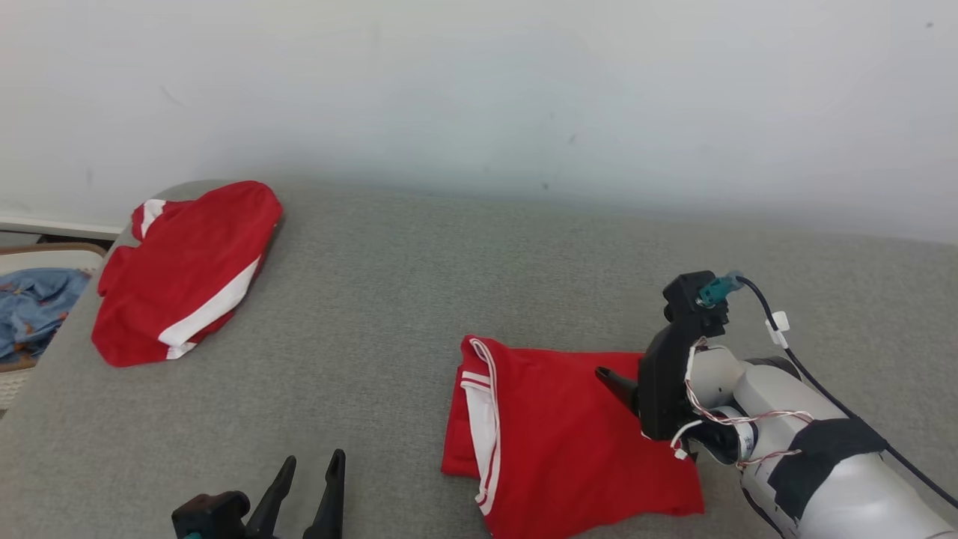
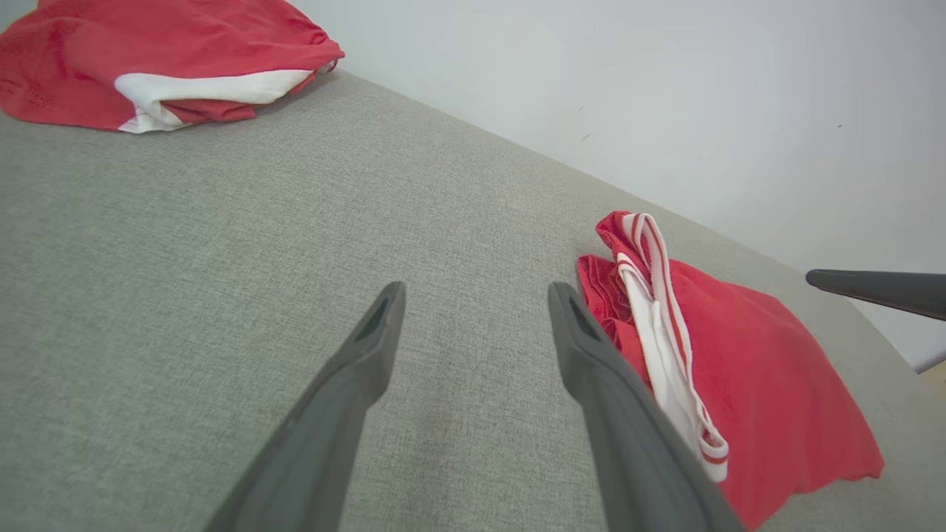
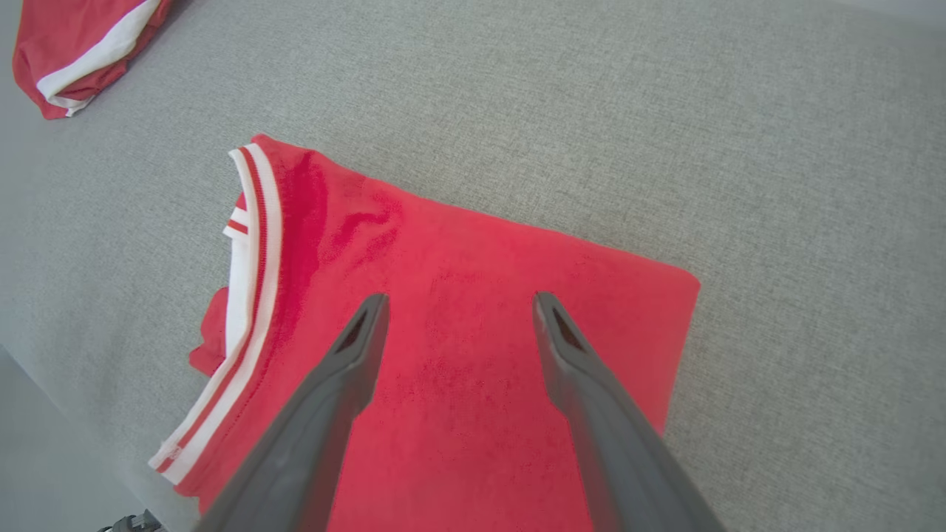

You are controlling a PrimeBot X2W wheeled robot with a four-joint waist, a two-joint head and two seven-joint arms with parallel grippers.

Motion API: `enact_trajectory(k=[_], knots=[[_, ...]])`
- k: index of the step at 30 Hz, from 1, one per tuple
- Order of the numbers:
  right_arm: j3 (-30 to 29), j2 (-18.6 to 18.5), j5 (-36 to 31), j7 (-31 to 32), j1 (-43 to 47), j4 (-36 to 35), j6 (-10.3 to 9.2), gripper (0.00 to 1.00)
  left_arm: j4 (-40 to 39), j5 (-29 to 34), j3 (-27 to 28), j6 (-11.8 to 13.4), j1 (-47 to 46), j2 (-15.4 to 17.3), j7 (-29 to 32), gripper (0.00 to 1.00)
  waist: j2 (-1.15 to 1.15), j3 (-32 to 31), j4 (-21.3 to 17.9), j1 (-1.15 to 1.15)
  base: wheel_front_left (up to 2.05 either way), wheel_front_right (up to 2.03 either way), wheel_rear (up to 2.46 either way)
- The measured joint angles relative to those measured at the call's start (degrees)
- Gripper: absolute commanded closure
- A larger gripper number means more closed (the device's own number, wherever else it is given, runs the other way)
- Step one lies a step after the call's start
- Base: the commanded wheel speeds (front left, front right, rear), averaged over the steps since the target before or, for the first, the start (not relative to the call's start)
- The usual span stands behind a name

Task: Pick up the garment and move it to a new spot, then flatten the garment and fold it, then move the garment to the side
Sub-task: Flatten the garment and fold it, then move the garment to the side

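Head view: the garment (image 1: 569,442) lies on the near right part of the grey cushion (image 1: 419,284), folded into a rough rectangle. The right arm reaches in from the lower right, its pale forearm angled up and leftward and its dark wrist block above the garment's right edge. The right gripper (image 3: 460,299) points across the red cloth; in the right wrist view its two fingers stand wide apart over the middle of the garment with nothing between them, and whether the tips touch the fabric cannot be told. The left gripper (image 1: 314,458) sits low at the near left, fingers up and spread wide, holding nothing, over bare cushion just beside the garment's left edge. The garment is red and mostly smooth on top. A white band with red stripes runs along its left edge, where a few loose folds bunch and stick out. Well apart, at the cushion's far left corner, lies a second red garment (image 1: 187,269) with a white stripe, loosely heaped. Beyond that corner is a basket (image 1: 15,374) holding blue cloth.
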Motion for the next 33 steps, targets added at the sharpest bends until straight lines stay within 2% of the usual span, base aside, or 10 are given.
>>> enact_trajectory(k=[12, 30, 31, 32, 33], knots=[[0.32, -3.45, -1.18, -1.47, 3.61, 0.53, -0.58, 0.00, -1.82, 0.20, -0.55, 0.00, -0.64, -0.11, -0.25, 0.00, 0.01, 2.85, -3.31, 0.00, 0.00, 0.00, 0.00], [-0.32, -4.21, -1.18, 1.56, 2.55, 3.25, -2.11, 0.00, -1.77, 0.60, -1.75, -0.11, -3.44, -2.33, -0.12, 0.00, 0.01, 6.13, -0.19, 0.00, 0.00, 0.00, 0.00], [-0.36, -4.31, -1.02, 1.65, 2.33, 3.32, -2.10, 0.27, -1.65, 0.60, -1.76, -0.37, -3.65, -2.54, -0.12, 0.00, 0.01, 6.24, 0.07, 0.00, 0.00, 0.00, 0.00], [-0.51, -4.31, -0.71, 1.77, 2.21, 3.35, -2.03, 1.00, -1.51, 0.59, -1.78, -0.51, -3.77, -2.66, -0.12, 0.00, 0.01, 6.34, 0.32, 0.00, 0.00, 0.00, 0.00], [-0.52, -4.25, -0.31, 2.14, 2.01, 3.46, -2.00, 1.00, -1.35, 0.59, -1.67, -0.49, -3.78, -2.70, -0.12, 0.00, 0.01, 6.42, 0.54, 0.00, 0.00, 0.00, 0.00]])
